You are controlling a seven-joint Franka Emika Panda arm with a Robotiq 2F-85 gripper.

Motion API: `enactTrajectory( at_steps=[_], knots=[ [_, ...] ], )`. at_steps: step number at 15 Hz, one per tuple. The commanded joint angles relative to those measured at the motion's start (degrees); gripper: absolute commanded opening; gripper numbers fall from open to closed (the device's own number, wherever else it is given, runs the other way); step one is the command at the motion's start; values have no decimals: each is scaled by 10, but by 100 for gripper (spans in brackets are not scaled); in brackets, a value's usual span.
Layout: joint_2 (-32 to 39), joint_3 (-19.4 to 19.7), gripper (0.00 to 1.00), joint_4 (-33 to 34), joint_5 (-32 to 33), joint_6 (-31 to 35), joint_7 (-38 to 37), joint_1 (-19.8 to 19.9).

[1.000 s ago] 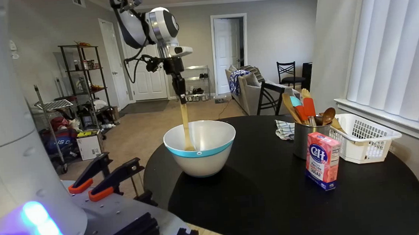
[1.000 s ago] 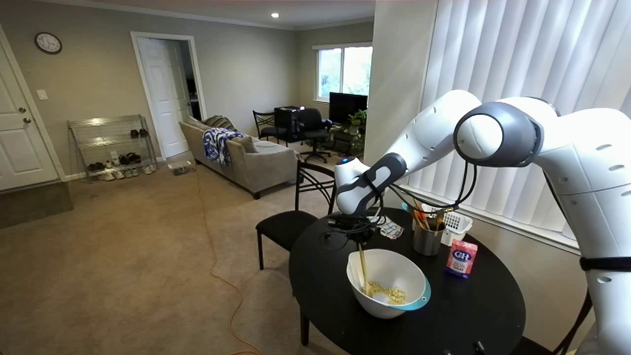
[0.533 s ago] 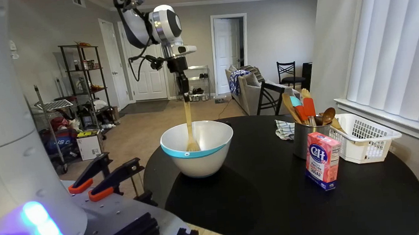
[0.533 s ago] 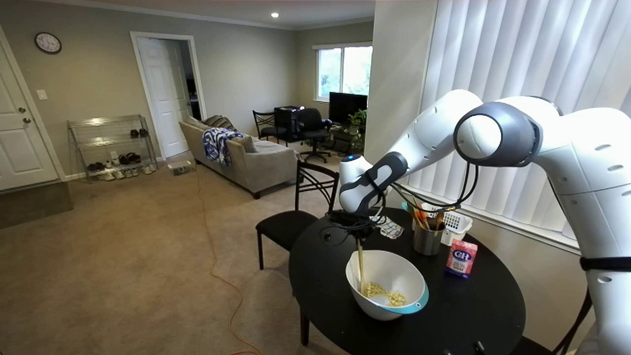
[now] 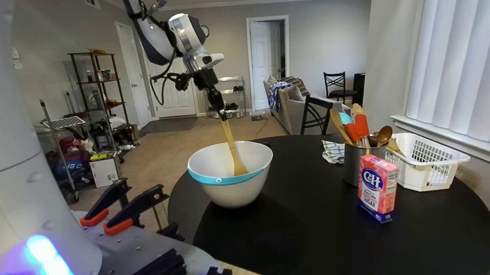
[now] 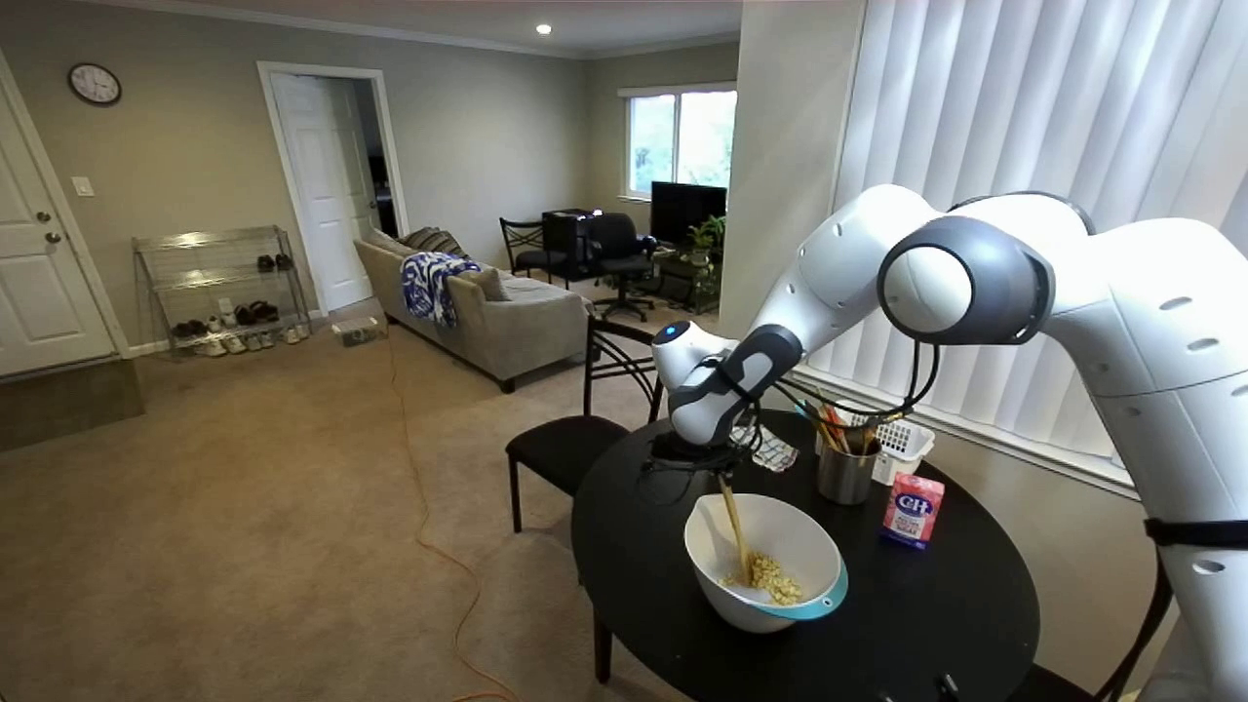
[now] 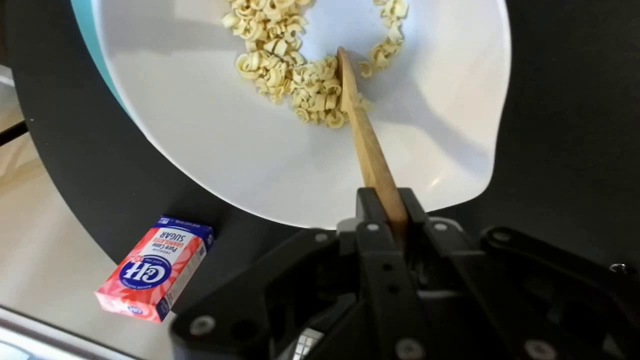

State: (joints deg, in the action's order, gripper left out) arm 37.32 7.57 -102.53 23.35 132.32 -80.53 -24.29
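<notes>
My gripper [image 7: 390, 199] is shut on the handle of a wooden spatula [image 7: 369, 150], a finger on either side of it. The spatula [image 5: 232, 149] leans, its flat end down inside a white mixing bowl [image 5: 238, 195] with a turquoise rim band. Pale curled pasta-like pieces [image 7: 272, 65] lie on the bowl's bottom, heaped against the blade in the wrist view. In an exterior view the same pieces [image 6: 775, 583] show beside the spatula's tip. Both exterior views have the gripper [image 5: 223, 116] above the bowl's rim; cables partly cover it in an exterior view [image 6: 721, 472].
A pink C&H sugar box [image 5: 376, 188] stands on the round black table [image 5: 323, 240]. Behind it are a metal pot [image 5: 352, 166] of utensils, a white basket [image 5: 436, 177] and a checked cloth [image 5: 333, 151]. A black chair [image 6: 575, 448] is close to the table.
The bowl shifted slightly in the first half second. Since then the wrist has tipped, the spatula has gone from near upright to leaning, and its tip has swept across the bowl's bottom through the pieces.
</notes>
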Motion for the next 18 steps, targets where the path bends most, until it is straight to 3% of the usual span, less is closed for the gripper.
enactTrajectory(
  at_steps=[1,5,8,13,18],
  knots=[
    [5,-1,3,5,16,-65,-9,-1],
    [11,-19,3,17,-9,-140,4,17],
    [14,-51,3,29,-44,-158,53,45],
    [19,-85,3,39,-97,-95,119,80],
    [19,-91,3,45,-145,-50,134,91]
  ],
)
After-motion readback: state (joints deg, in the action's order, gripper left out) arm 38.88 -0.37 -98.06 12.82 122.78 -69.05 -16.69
